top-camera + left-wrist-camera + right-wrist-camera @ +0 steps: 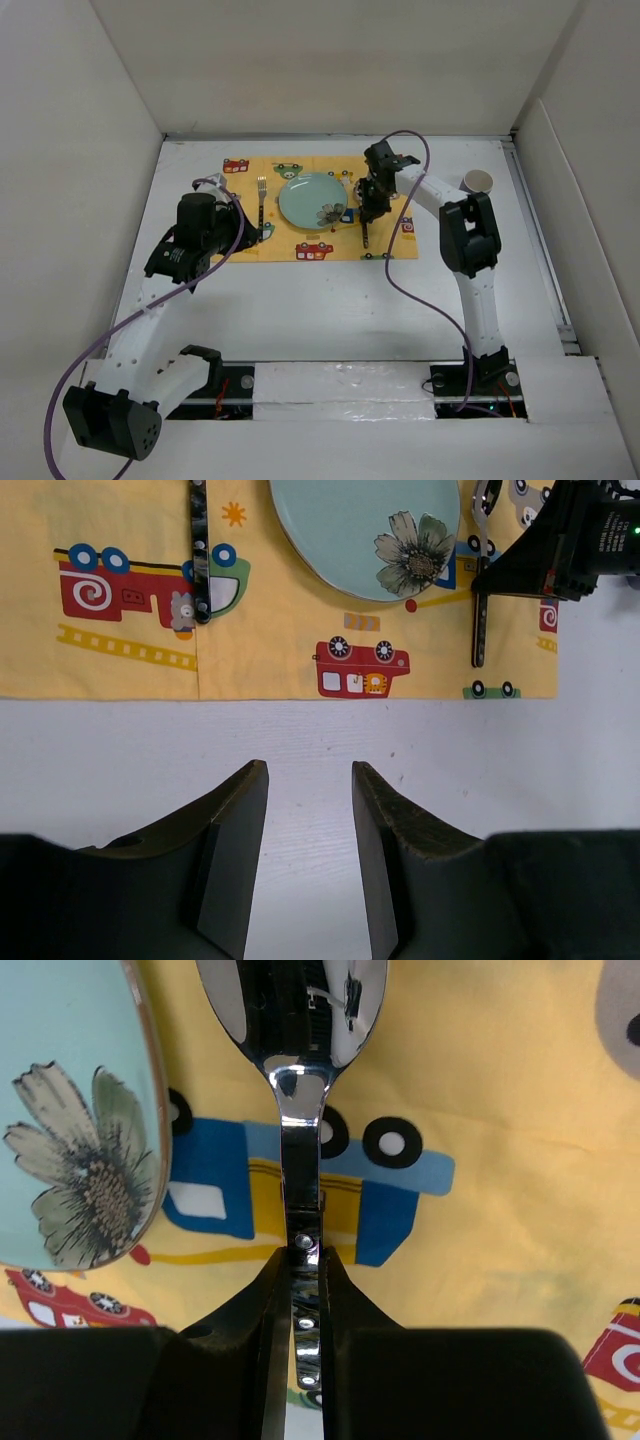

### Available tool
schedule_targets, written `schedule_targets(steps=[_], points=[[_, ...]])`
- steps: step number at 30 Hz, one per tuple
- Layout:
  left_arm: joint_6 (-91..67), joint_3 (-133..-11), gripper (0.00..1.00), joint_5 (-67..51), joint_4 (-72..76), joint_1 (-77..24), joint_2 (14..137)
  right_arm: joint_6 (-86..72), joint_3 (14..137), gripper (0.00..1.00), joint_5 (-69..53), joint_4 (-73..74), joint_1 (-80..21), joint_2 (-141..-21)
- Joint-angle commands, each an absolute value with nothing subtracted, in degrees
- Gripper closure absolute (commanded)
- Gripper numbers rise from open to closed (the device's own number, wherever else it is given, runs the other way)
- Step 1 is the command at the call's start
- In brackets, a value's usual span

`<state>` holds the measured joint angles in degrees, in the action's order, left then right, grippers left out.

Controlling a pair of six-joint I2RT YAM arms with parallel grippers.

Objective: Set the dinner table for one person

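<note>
Right claw [300, 1255] pinches the spoon [298, 1090] on the white bench [330, 300].

The flat, rectangular bench is walled by white panels; which side is longer is unclear. The left claw [309, 780] hangs over bare bench, released and holding nothing. On the yellow car-print placemat [285, 240] a dark-handled fork [262, 195] lies left of the round, pale-blue flowered plate [310, 198]. Right of the plate, the shiny spoon runs near-to-far, bowl farthest, its riveted handle clamped in the right claw. A cup [478, 181] stands farthest right.

The dinner table [330, 310] is a large flat white rectangular tabletop, walled by white panels [330, 70].
</note>
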<state>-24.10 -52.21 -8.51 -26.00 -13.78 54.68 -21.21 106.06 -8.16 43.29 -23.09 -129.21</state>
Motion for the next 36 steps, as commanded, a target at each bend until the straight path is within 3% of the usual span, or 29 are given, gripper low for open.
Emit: schedule_targets(steps=[1, 5, 7, 10, 17, 18, 21, 23, 26, 27, 30, 31, 34, 36], points=[[-25.2, -52.2, 0.64, -7.9, -25.1, -13.7, 54.6, -21.8, 109.6, 1.00, -6.8, 42.4, -22.7, -129.7], [-25.1, -52.2, 0.64, -8.2, -25.0, -13.7, 55.3, -22.5, 110.0, 0.97, -5.6, 42.5, -22.7, -130.1], [-25.2, -52.4, 0.64, -7.2, -24.9, -13.7, 55.5, -22.7, 109.7, 0.81, -4.7, 42.6, -22.7, -129.4], [-25.0, -52.6, 0.64, -5.0, -25.1, -13.7, 55.1, -22.5, 109.5, 0.65, -4.3, 42.6, -23.2, -127.6], [-24.1, -54.0, 0.64, -6.1, -23.4, -13.7, 57.3, -22.1, 110.1, 0.46, -3.8, 44.2, -20.4, -120.3], [-24.1, -54.1, 0.64, -6.5, -23.0, -13.7, 57.5, -22.2, 109.4, 0.46, -3.4, 44.2, -20.4, -118.8], [-24.0, -54.1, 0.65, -7.6, -21.8, -13.7, 58.4, -22.9, 103.0, 0.97, -1.1, 40.6, -16.9, -110.1], [-23.8, -53.8, 0.68, -8.3, -21.0, -13.7, 58.9, -23.7, 98.6, 1.00, 3.1, 38.6, -12.3, -105.6], [-23.3, -53.4, 0.89, -9.7, -19.4, -13.7, 59.7, -26.3, 90.6, 1.00, 10.3, 35.9, -4.4, -98.3], [-23.3, -53.4, 1.00, -10.4, -18.9, -13.7, 60.5, -27.9, 89.1, 1.00, 11.4, 35.7, -2.1, -97.0], [-22.8, -53.3, 1.00, -11.6, -17.8, -13.7, 61.4, -29.7, 85.0, 0.73, 14.6, 35.3, 5.3, -93.5], [-22.8, -53.2, 1.00, -11.7, -17.5, -13.7, 61.6, -29.8, 83.9, 0.51, 15.2, 35.0, 6.8, -92.7], [-22.4, -52.8, 1.00, -12.7, -16.4, -13.7, 62.4, -28.3, 83.8, 0.39, 13.5, 33.3, 11.3, -93.4], [-22.2, -52.5, 0.94, -13.4, -15.8, -13.7, 63.0, -28.1, 87.0, 0.38, 9.6, 35.4, 13.4, -97.3]])
